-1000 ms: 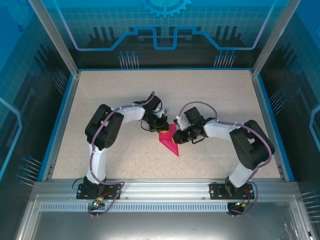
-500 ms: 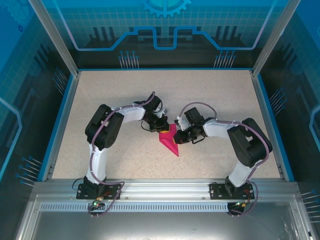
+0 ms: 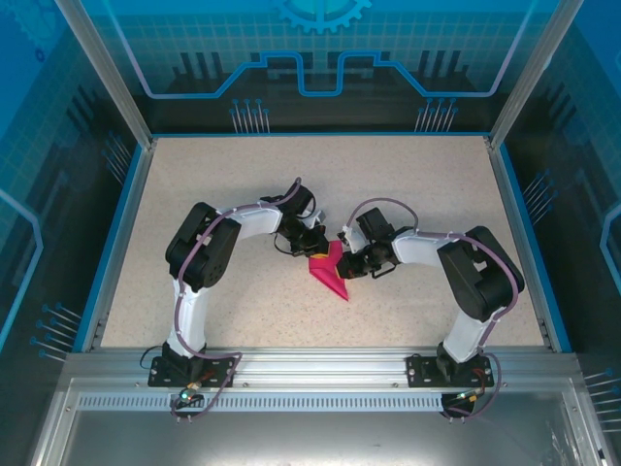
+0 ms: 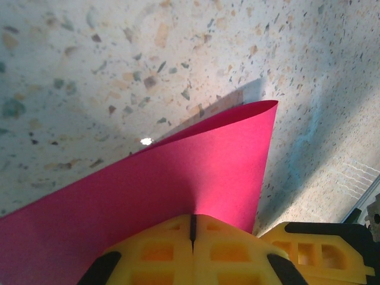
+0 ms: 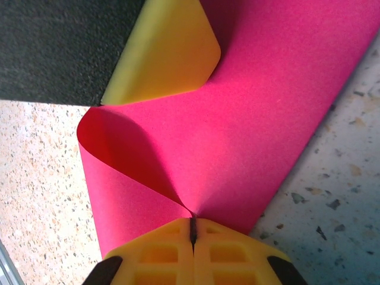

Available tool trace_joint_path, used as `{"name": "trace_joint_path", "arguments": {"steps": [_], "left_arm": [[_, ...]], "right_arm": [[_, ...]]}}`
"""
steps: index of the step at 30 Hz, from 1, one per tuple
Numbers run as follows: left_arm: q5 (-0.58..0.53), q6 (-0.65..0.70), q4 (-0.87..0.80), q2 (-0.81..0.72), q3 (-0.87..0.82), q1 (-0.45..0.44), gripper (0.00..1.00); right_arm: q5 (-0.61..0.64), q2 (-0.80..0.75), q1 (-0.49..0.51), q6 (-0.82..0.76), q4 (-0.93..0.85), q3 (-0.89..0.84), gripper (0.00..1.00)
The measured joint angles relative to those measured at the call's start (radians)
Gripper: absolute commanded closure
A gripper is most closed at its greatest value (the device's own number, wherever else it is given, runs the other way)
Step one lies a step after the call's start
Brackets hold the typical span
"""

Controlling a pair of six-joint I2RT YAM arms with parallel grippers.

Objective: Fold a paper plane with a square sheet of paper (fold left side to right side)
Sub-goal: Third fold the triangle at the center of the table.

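Top external view: 2 arms reach inward to the middle of the speckled table (image 3: 223, 194), where the magenta-pink sheet of paper (image 3: 328, 275) lies as a creased, pointed shape with its tip aimed toward the near right. The left claw (image 3: 314, 249) meets the sheet at its far left edge and the right claw (image 3: 347, 260) at its far right edge, so the 2 claws stand near each other. Left wrist view: the yellow fingers (image 4: 154, 249) are pressed together along a thin seam, clamped on the paper, which extends from them as a curved flap casting a shadow on the table. Right wrist view: the right claw's yellow fingers (image 5: 225, 249) are likewise pressed together and clamped on the sheet, which curls into a loop on the left; 1 yellow finger of the left claw overlaps the paper at the top
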Motion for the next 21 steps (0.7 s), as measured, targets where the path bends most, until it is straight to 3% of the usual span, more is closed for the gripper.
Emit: {"name": "trace_joint_path", "arguments": {"steps": [21], "left_arm": [[0.000, 0.000, 0.000, 0.000, 0.000, 0.000, 0.99]], "right_arm": [[0.000, -0.027, 0.000, 0.003, 0.000, -0.016, 1.00]]}}
